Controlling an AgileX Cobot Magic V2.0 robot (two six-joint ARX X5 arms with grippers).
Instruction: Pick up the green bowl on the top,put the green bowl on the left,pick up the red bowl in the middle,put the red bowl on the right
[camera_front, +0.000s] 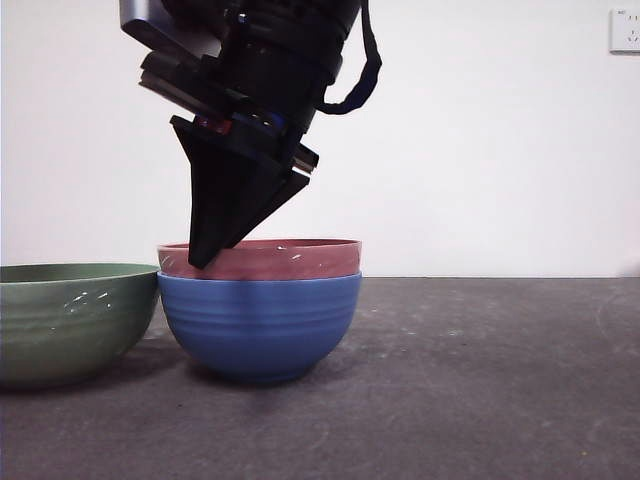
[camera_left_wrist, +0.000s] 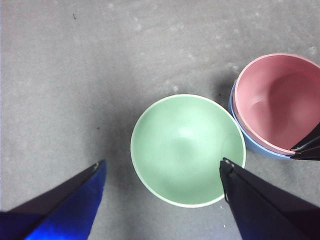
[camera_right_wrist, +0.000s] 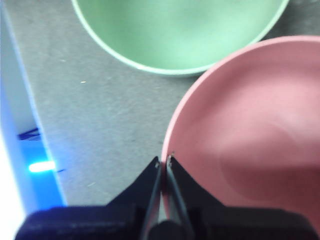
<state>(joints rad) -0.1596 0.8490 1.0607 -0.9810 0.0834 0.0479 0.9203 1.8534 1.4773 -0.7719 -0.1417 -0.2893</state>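
The red bowl (camera_front: 270, 259) sits nested in a blue bowl (camera_front: 260, 325) at the table's middle. My right gripper (camera_front: 203, 260) comes down from above and is shut on the red bowl's left rim; the right wrist view shows its jaws (camera_right_wrist: 164, 159) pinched at the rim of the red bowl (camera_right_wrist: 250, 135). The green bowl (camera_front: 65, 320) stands upright on the table just left of the stack. My left gripper (camera_left_wrist: 164, 161) is open and empty, high above the green bowl (camera_left_wrist: 187, 150). The red bowl (camera_left_wrist: 275, 102) also shows in the left wrist view.
The dark grey table (camera_front: 480, 380) stretches to the right of the stack. A white wall stands behind, with a socket (camera_front: 624, 30) at the top right. The right gripper's tip (camera_left_wrist: 307, 147) shows in the left wrist view.
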